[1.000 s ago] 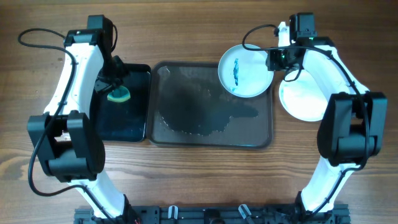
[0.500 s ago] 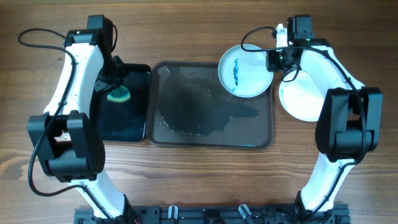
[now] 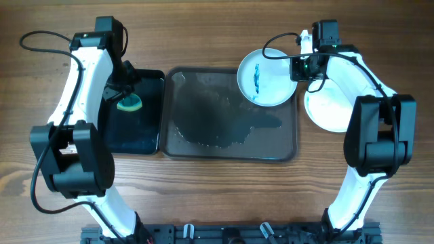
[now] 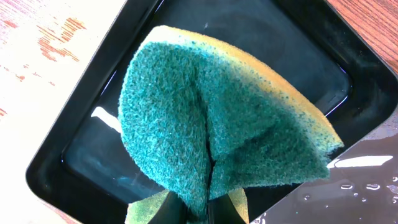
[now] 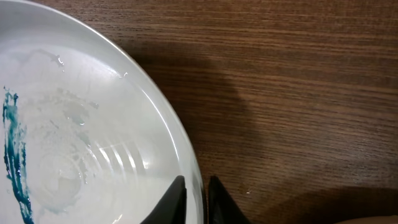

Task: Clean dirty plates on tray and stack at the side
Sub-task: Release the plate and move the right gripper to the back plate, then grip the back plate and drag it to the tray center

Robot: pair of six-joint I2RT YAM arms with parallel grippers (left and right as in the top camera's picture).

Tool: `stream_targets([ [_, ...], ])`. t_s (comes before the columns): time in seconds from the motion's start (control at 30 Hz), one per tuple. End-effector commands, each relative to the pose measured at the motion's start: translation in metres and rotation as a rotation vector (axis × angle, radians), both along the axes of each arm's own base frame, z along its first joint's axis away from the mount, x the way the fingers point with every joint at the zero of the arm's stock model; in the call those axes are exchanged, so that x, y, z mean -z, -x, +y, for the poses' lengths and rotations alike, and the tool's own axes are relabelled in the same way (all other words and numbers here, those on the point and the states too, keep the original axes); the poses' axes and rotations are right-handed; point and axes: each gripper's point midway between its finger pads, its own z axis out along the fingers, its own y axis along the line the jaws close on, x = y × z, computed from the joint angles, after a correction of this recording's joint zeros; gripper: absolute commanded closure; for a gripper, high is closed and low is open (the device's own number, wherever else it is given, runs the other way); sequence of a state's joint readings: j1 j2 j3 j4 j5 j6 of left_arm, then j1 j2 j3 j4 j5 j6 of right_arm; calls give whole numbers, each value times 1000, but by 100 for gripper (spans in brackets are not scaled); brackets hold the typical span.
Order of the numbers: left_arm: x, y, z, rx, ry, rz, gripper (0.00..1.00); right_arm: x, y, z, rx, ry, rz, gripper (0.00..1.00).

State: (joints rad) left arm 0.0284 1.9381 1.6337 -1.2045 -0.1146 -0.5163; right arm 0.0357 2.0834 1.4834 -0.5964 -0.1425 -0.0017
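Note:
A white plate [image 3: 268,76] with a blue smear [image 3: 257,78] hangs over the upper right corner of the wet dark tray [image 3: 230,146]. My right gripper [image 3: 297,66] is shut on its right rim; the wrist view shows the plate [image 5: 74,143] with my fingers [image 5: 195,190] pinching the rim. Another white plate [image 3: 330,107] lies on the table right of the tray, partly under my right arm. My left gripper [image 3: 125,91] is shut on a green-and-yellow sponge [image 3: 129,104] [image 4: 217,118] above the small black tray [image 3: 148,129].
The small black tray [image 4: 74,143] lies left of the large tray and touches it. Water pools in the large tray's middle [image 3: 217,122]. Cables run along both arms. Bare wooden table lies all around.
My right gripper has shifted slightly down at the plate's rim. The plate and the left arm have hardly moved.

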Motion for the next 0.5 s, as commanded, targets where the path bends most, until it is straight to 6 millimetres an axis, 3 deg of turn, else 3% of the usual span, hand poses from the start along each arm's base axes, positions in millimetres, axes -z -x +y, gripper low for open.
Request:
stream_targets([
  [0.0,-7,-3,4,13,-19,-22,96,11,4,2,-7,-18,26,89],
  [0.07,-7,-3,4,13,-19,-22,96,11,4,2,-7,-18,27,95],
  [0.23,-7,-3,4,13,-19,-22,96,11,8,5,-4,-25,45,96],
  [0.47,-7,-4,4,13,-19,-29,96,-4,37,51,-21,-147,139,96],
])
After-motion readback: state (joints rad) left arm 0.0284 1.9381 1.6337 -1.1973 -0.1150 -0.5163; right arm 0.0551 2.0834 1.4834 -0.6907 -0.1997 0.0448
